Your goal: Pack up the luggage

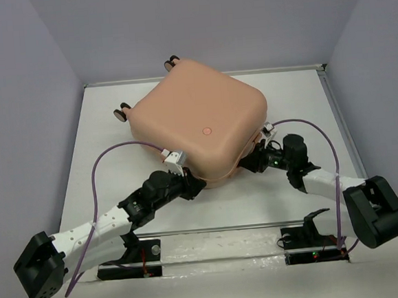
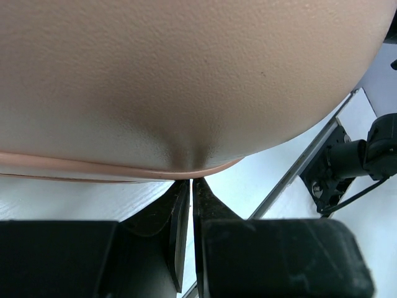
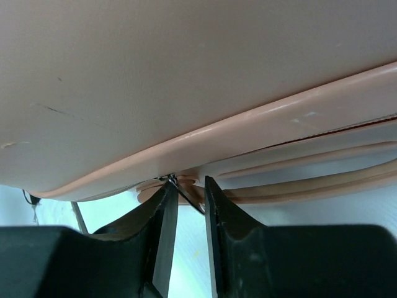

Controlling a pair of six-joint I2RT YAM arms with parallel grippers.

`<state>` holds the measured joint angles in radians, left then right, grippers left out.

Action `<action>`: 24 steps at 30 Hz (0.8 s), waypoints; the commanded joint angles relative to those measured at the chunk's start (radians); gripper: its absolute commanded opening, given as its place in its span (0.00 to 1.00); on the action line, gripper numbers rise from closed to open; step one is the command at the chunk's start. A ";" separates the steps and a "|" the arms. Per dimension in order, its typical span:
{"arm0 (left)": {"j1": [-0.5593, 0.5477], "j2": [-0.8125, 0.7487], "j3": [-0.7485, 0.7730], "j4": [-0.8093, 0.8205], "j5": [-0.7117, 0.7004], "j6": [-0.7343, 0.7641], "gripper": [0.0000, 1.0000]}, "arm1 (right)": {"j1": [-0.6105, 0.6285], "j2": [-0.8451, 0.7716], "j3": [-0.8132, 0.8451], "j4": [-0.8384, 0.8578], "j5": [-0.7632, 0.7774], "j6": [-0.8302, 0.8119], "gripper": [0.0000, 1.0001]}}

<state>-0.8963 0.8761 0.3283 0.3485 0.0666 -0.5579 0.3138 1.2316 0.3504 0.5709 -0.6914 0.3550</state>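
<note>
Watching the zipper pull (image 3: 193, 203) between the narrow fingers (image 3: 160, 226) of my right gripper (image 3: 189, 182): it could slip; left gripper (image 2: 189, 184), nearly shut, barely steadies the luggage (image 1: 200, 125).

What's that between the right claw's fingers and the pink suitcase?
The right wrist view shows a thin dark metal piece, perhaps a zipper pull, reaching from the luggage rim into the gap between the right gripper fingers. Nothing else lies there.

Left claw (image 2: 190, 184), seemingly shut, under luggage (image 2: 186, 74)
</note>
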 commanded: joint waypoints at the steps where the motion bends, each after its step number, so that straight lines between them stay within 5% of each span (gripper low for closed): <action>1: -0.001 0.006 0.072 0.072 -0.056 0.006 0.19 | 0.028 0.019 0.024 0.076 -0.022 0.001 0.26; 6: -0.001 0.029 0.106 0.070 -0.128 -0.002 0.19 | 0.062 -0.016 0.009 0.067 0.022 0.004 0.07; 15: 0.017 0.109 0.221 0.058 -0.307 0.018 0.19 | 0.316 -0.220 -0.054 -0.215 0.266 0.018 0.07; 24: 0.031 0.170 0.298 0.089 -0.314 0.050 0.19 | 0.669 -0.331 -0.055 -0.422 0.498 0.148 0.07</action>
<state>-0.9154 1.0206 0.5053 0.1860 -0.0227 -0.5545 0.8047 0.9081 0.2783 0.3122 -0.1440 0.4225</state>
